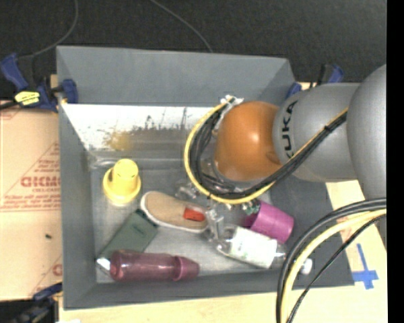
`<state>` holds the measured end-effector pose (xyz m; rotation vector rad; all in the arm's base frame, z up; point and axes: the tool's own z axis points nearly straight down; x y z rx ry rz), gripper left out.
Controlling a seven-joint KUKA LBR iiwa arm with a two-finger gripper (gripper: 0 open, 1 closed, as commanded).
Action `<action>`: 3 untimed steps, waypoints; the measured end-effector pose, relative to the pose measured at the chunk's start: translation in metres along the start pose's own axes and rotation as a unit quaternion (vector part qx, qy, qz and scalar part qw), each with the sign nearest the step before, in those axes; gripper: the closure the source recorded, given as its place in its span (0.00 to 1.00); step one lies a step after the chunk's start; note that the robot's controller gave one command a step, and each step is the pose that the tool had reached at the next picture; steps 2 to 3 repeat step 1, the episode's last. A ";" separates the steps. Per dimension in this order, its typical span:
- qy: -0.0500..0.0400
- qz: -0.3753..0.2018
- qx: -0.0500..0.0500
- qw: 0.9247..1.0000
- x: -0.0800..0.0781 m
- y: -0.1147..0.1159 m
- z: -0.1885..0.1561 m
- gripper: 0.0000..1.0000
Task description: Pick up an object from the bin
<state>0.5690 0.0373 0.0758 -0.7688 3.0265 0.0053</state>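
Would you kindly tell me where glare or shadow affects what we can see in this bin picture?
In the camera view, soft glare sits on the orange cover and the grey arm. The bin's back wall is the brightest surface. The arm seems to shade the floor around the purple cup and white bottle, while the yellow cap lies evenly lit.

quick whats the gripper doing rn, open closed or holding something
Gripper: cannot be told; it is down at the right end of the flat tan oval shoe-like piece, beside the white plastic bottle.
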 end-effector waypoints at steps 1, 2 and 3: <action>0.000 0.001 0.000 1.000 0.000 0.000 -0.005 1.00; 0.000 0.001 0.000 1.000 0.000 0.000 -0.005 1.00; 0.000 0.001 0.000 1.000 0.000 0.000 -0.005 1.00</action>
